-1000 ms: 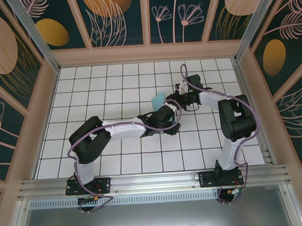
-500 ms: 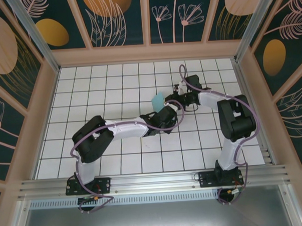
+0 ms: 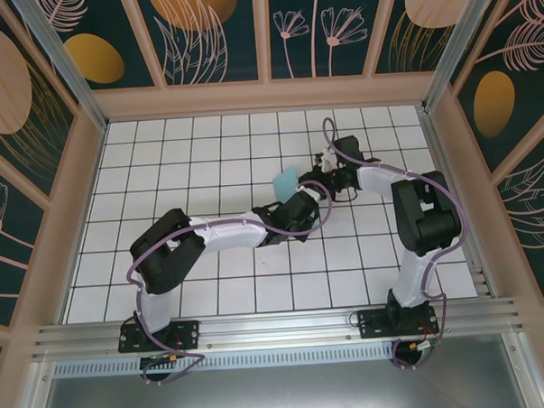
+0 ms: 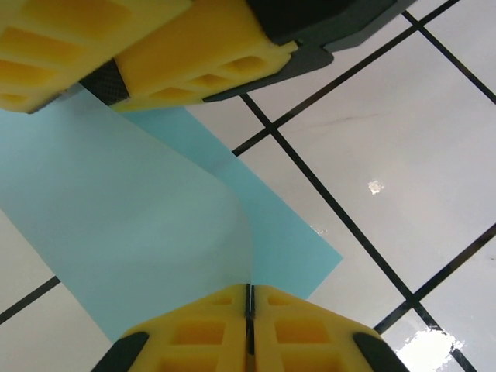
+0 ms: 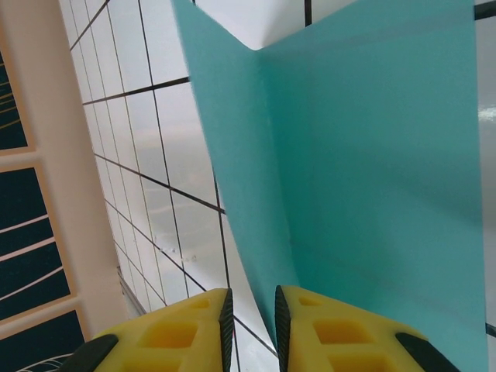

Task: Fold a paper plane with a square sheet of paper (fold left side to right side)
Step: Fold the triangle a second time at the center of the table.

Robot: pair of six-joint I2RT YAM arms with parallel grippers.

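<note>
The flimsy square sheet of paper (image 4: 116,225) is being clamped at its edge by the left end effector (image 4: 248,293).

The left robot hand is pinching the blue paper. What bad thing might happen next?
1. Only the left gripper pinches the square sheet of paper, so pulling hard might tear it.
2. The paper curves loosely up off the table instead of lying flat, so pressing it down now may set a crooked crease.
</note>
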